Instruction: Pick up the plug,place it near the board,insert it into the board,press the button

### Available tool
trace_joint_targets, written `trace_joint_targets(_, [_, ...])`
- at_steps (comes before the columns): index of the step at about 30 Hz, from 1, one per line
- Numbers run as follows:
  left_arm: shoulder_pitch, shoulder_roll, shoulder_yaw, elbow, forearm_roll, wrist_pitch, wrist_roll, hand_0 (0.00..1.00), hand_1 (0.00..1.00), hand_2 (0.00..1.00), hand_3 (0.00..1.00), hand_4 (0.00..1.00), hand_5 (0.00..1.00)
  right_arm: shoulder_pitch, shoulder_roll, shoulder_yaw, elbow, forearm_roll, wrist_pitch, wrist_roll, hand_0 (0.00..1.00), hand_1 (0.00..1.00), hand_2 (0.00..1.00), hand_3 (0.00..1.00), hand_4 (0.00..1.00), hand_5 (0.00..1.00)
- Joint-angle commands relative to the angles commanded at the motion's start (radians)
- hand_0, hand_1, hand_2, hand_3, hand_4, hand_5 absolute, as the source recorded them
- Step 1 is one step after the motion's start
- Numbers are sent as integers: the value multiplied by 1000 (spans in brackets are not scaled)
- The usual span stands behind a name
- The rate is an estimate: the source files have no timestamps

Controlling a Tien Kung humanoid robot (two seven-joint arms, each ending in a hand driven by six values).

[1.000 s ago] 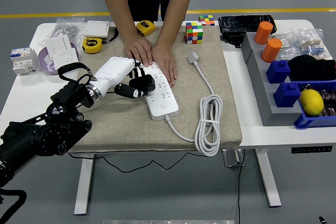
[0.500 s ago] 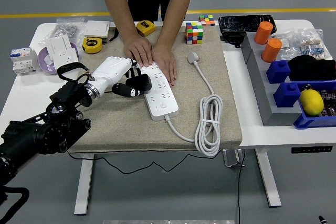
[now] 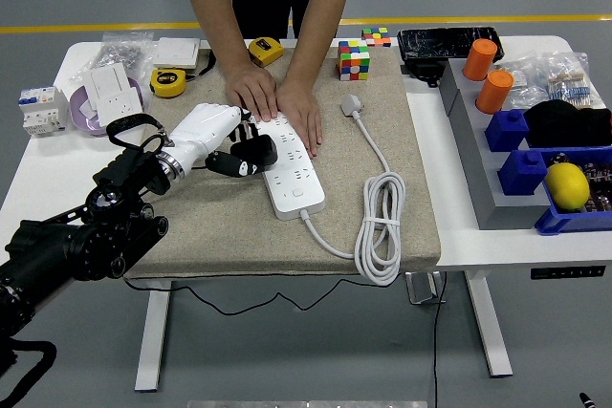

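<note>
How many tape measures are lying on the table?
2. One yellow tape measure lies at the table's far left, beside the white boxes; the other yellow tape measure lies at the far edge, between the person's arms. More could be hidden.

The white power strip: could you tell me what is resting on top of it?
A person's two hands press flat on the far end of the power strip. The robot's left hand holds a black plug at its left edge. Sockets beneath the palms are hidden.

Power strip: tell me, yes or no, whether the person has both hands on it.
Yes, both of the person's hands press flat on the far end of the white power strip.
</note>
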Motion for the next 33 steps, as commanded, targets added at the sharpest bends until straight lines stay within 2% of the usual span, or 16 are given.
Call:
trace_joint_targets(17, [8,-7,8,-3,3,3,1,424,427,413,439,624,166,-4,-1,-1,0,-2,1,0,998,905,841,855,998,950])
trace_joint_targets(33, [0,-3,20,0,14,-5,4,426,440,432,456,624,168,1,-1,0,0,2,1,2,998,905,841,854,998,948])
